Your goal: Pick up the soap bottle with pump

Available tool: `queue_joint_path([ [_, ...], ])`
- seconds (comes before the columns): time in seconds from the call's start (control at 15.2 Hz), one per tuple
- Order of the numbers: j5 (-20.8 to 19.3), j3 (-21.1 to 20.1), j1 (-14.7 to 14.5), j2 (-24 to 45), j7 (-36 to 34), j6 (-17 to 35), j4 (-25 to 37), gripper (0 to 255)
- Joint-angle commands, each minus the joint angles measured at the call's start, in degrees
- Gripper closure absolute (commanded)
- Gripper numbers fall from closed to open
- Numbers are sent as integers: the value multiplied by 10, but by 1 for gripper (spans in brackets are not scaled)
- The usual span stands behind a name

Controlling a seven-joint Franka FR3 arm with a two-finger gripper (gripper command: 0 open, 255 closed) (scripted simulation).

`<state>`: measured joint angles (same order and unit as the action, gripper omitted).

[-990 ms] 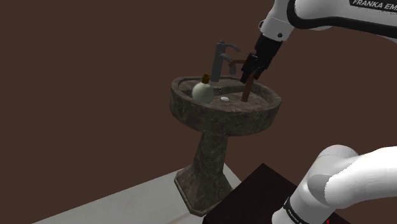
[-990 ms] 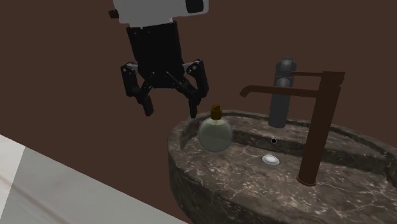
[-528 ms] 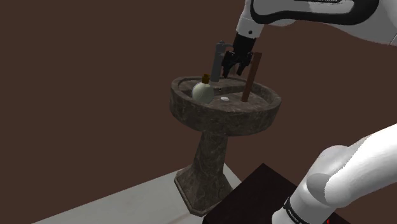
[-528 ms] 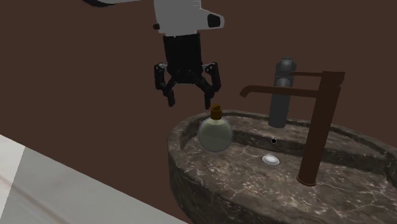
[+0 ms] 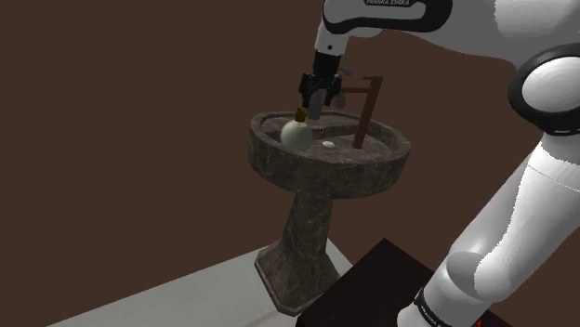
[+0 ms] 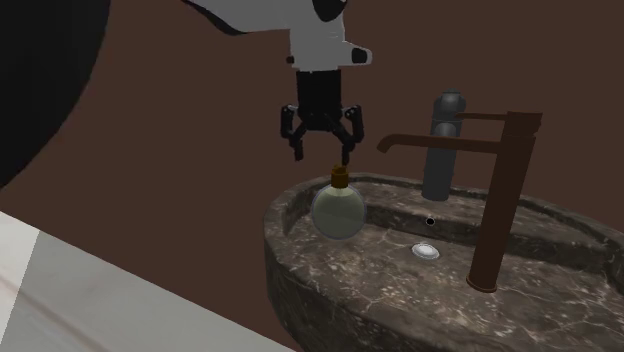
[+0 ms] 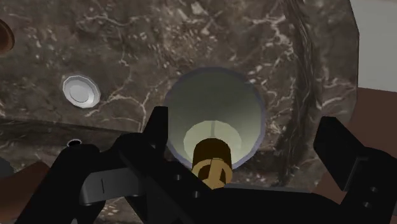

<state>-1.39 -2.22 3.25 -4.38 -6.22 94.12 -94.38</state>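
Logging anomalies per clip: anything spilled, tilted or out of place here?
Nothing spilled; the soap bottle stands upright in the basin, below the open claw. Oddity: one basin carries a grey faucet and a brown faucet.

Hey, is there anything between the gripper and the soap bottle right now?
Nothing. In the second exterior view the open gripper hangs over the bottle, and the gap down to its brown cap is bare.

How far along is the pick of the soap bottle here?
Alignment isn't done yet: the open gripper hangs above, but off to one side of, the brown cap of the round bottle. Nothing is gripped; the bottle stands on the sink, untouched. Left: line up, lower, close on it, lift.
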Motion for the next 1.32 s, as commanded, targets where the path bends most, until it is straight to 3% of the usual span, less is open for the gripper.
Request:
queue_joint_path([
  [0.0, 0, 3, 3, 64, -6, -21, 73, 0],
  [0.33, 3, 10, 9, 226, -22, -92, 275, 0],
  [0.99, 3, 10, 10, 203, -23, -22, 181, 0],
  [1.06, 3, 10, 10, 203, -22, -22, 182, 255],
  [1.25, 3, 10, 10, 203, -22, -23, 183, 255],
])
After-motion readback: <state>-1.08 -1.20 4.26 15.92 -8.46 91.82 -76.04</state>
